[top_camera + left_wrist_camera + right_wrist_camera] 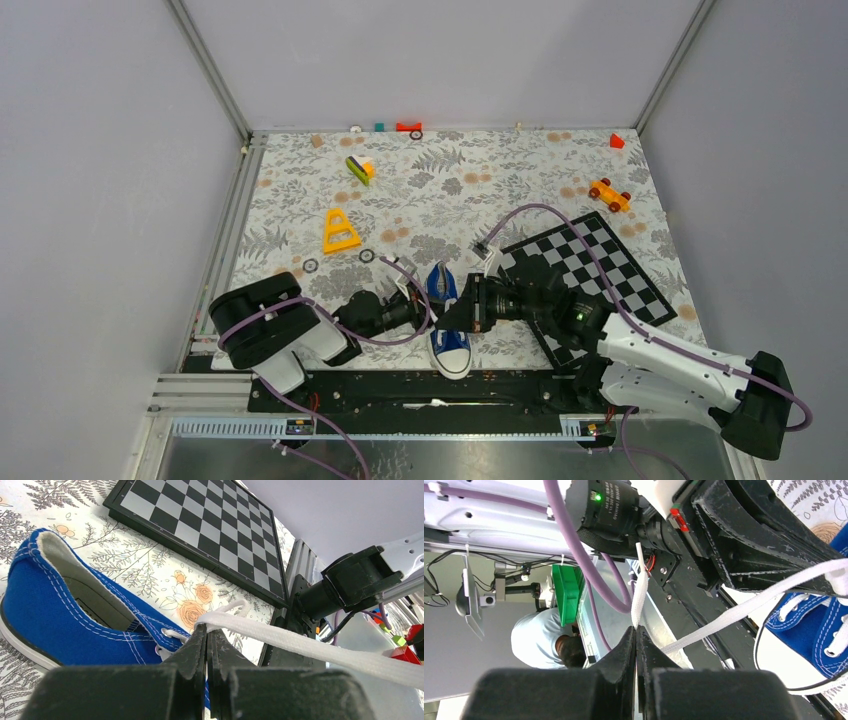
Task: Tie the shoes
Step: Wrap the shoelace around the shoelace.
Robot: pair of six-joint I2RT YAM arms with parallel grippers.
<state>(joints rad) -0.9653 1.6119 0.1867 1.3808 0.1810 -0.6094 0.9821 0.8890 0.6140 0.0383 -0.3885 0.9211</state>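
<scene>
Near front edge of table (300, 200), sneaker (449, 340) lies between left gripper (207, 632) and right gripper (635, 632), each clamped on a lace (300, 642). We judge uneven pull could slip lace or drag sneaker.

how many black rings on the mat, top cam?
3 black rings: one at the far edge beside the red block; two just nearer than the yellow triangle. Others may be hidden.
</scene>
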